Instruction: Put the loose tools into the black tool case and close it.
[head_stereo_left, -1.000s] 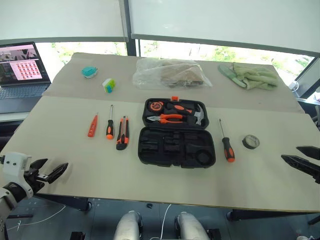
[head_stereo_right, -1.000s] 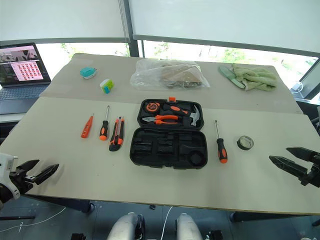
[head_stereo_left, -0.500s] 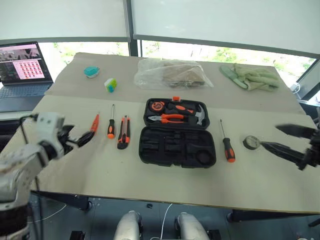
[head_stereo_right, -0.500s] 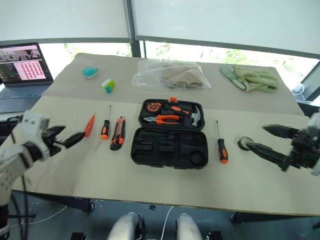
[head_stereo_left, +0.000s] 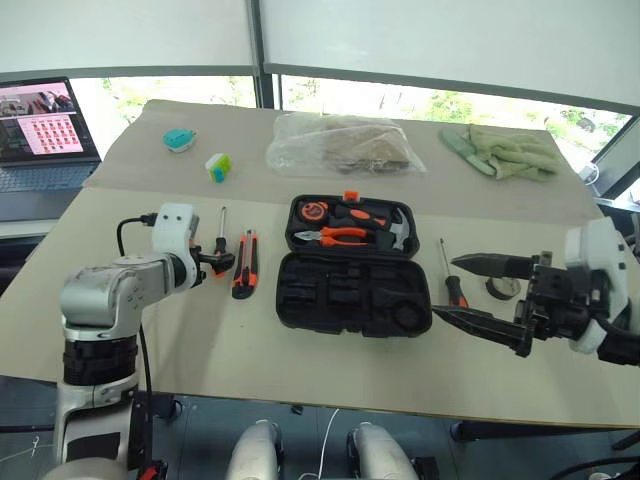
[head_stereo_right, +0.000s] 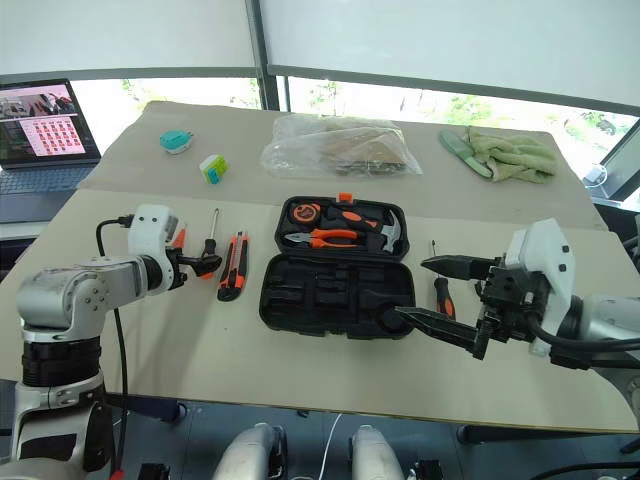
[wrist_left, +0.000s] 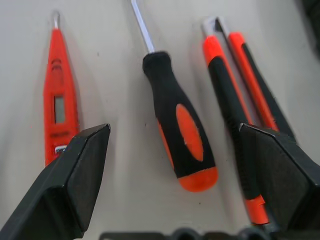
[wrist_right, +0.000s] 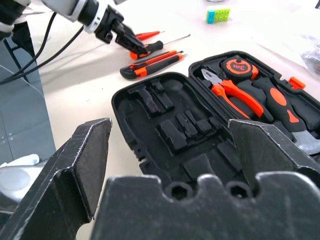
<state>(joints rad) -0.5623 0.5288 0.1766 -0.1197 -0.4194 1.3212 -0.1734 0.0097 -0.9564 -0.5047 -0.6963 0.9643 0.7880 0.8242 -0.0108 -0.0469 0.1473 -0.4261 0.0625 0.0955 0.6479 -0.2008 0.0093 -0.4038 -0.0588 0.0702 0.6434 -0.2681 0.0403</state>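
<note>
The black tool case (head_stereo_left: 350, 298) lies open mid-table; its far half holds pliers, a hammer and a tape measure, and its near half has empty slots. Left of it lie the orange tester pen (wrist_left: 57, 107), a screwdriver (wrist_left: 180, 135) and the utility knife (head_stereo_left: 244, 265). My left gripper (head_stereo_left: 215, 262) hangs open just over that screwdriver's handle, one finger toward the pen and one toward the knife. Right of the case lie a second screwdriver (head_stereo_left: 450, 280) and the black tape roll (head_stereo_left: 500, 288), partly behind my right gripper (head_stereo_left: 445, 288), which is open and points left at the case.
At the back of the table are a clear plastic bag (head_stereo_left: 340, 145), green gloves (head_stereo_left: 505, 152), a teal object (head_stereo_left: 178, 139) and a green-white object (head_stereo_left: 217, 166). A laptop (head_stereo_left: 45, 125) stands off the table's left side.
My left gripper swung up from the table's front left edge to over the tools beside the case. My right gripper moved left from the table's right edge toward the case. Both stayed open.
</note>
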